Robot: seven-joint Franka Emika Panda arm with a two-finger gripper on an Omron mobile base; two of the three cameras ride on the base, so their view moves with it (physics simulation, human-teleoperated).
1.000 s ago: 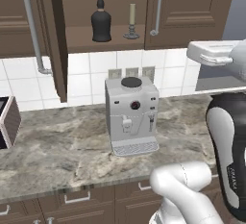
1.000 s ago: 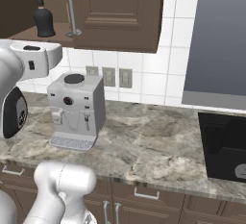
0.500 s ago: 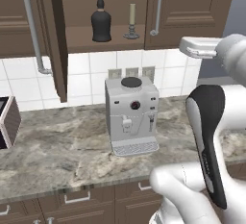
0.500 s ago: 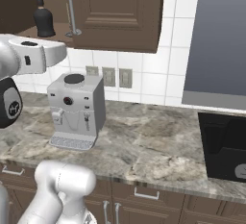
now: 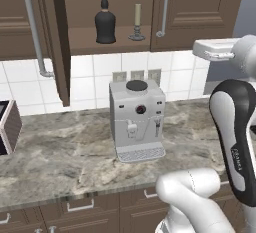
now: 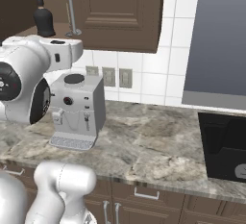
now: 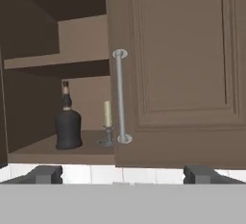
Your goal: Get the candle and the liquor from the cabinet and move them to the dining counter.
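Sitting side by side on the bottom shelf of the open cabinet [image 5: 200, 7], the liquor [image 5: 105, 22] is on the left and the candle [image 5: 137, 23] just right of it, not touching. The hand [image 7: 122, 174] hangs out front with fingers spread wide, holding nothing, above the worktop [image 5: 60, 157] with the coffee machine [image 5: 136, 119].

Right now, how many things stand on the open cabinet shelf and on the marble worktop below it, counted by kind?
Bottles: 1, the liquor on the shelf
Candles: 1, the candle on the shelf, beside the bottle
Coffee machines: 1, the coffee machine on the worktop
Box-shaped appliances: 1, at the left end of the worktop
Total: 4
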